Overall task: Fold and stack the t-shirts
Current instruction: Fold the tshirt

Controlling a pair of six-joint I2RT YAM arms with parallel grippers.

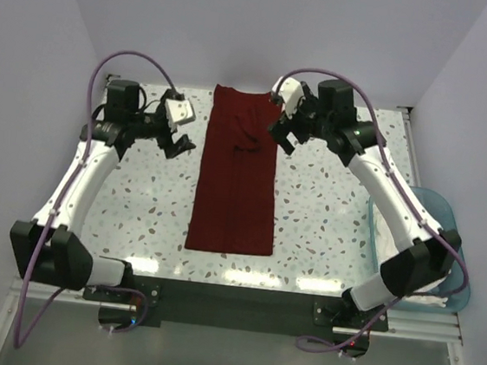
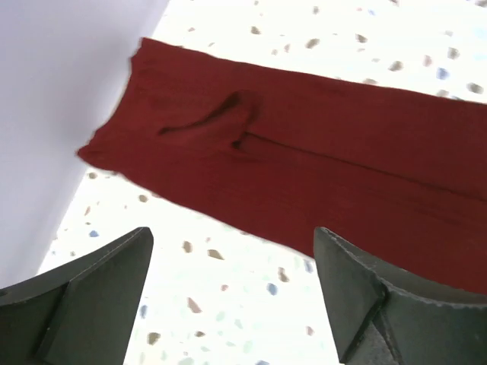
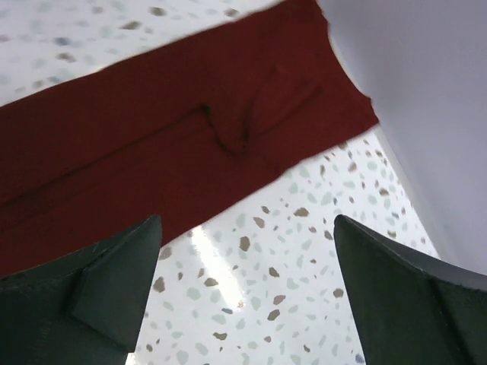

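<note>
Top external view: both arms reach to the far end of the maroon strip

The left arm rises from its base, bends at the elbow and turns inward. The left gripper point(image 1: 176, 145) hangs just left of the maroon t-shirt point(image 1: 237, 177). The right arm mirrors it, with the right gripper point(image 1: 283, 136) over the shirt's right edge near the back wall. Both wrist views show the fingers spread wide with nothing between them. The shirt lies folded into a long narrow strip down the middle of the speckled table point(image 1: 327, 217), with a small pucker near its far end. At the right edge stands a light blue tub point(image 1: 450, 209) holding a bunched white t-shirt point(image 1: 384, 237), partly hidden by the right arm.
</note>
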